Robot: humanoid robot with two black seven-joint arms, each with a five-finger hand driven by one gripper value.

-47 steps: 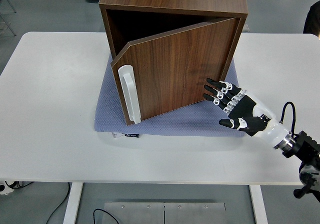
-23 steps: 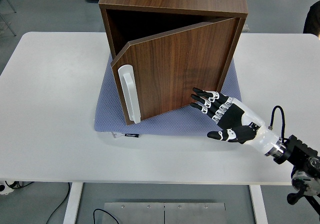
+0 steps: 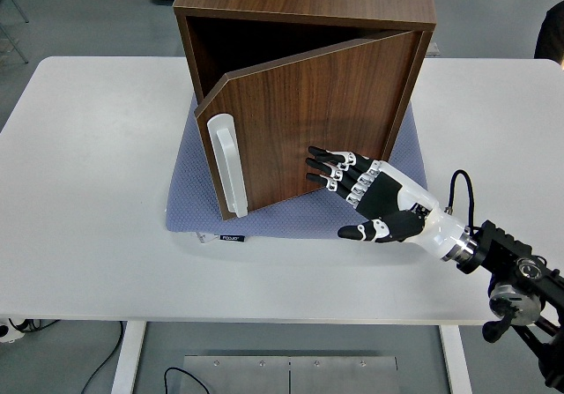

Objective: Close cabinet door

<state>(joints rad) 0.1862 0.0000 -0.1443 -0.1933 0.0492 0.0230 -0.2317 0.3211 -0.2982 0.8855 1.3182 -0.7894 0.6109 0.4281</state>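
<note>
Walnut-brown cabinet [image 3: 304, 68]: I see it on a blue mat [image 3: 291, 213], mid-table [image 3: 88, 191].
Door [image 3: 304, 125]: partly open, hinged at right, white handle [image 3: 226, 167] on its free edge.
Right hand [image 3: 370, 202]: fingers [image 3: 328, 167] spread flat, tips at the door's lower face, gripping nothing.
Risk: if I push off-centre or too hard, I judge the cabinet may slide on the mat.
Contents: the visible interior looks empty.
</note>
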